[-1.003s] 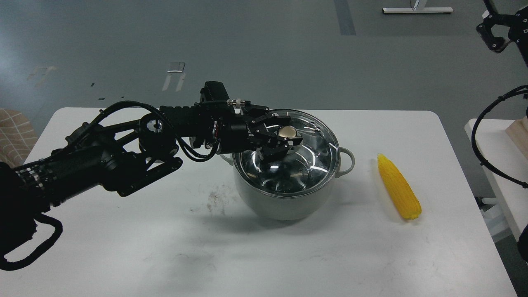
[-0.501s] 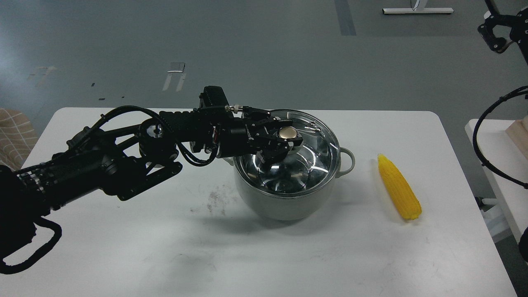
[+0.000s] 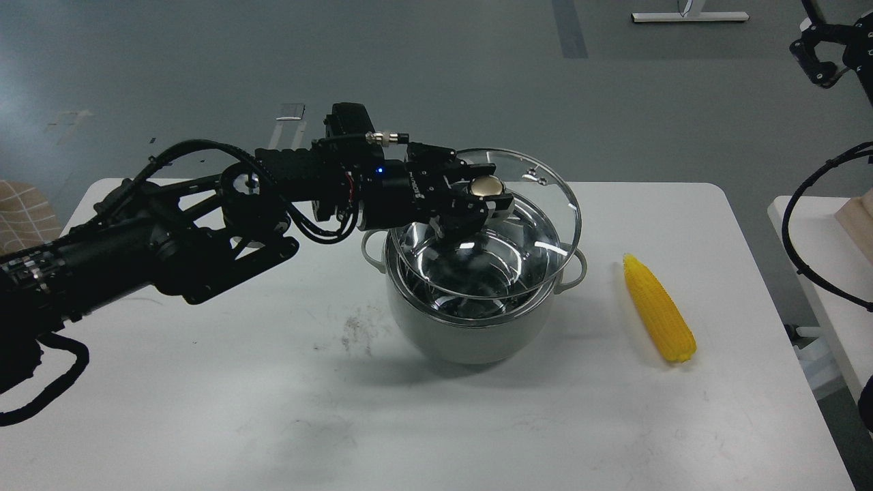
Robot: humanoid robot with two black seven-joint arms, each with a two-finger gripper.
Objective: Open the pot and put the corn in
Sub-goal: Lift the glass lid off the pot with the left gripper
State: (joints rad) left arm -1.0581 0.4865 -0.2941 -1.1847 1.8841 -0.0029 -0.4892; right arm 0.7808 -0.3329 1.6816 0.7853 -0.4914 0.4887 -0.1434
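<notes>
The pale grey-green pot (image 3: 470, 334) stands at the middle of the white table (image 3: 204, 409). My left gripper (image 3: 483, 198) is shut on the gold knob (image 3: 485, 185) of the glass lid (image 3: 545, 225) and holds the lid lifted a little above the pot's rim, tilted. The yellow corn (image 3: 659, 308) lies on the table to the right of the pot, pointed end away from me. My right gripper (image 3: 818, 54) is up at the top right corner, far from the table; its fingers cannot be told apart.
A second white table (image 3: 818, 273) stands at the right edge with a pale block on it. A black cable (image 3: 791, 239) loops beside it. A checked cushion (image 3: 24, 218) shows at the far left.
My left gripper has lifted the glass lid up off the pot and a little to the right. The corn and the pot have not moved.
</notes>
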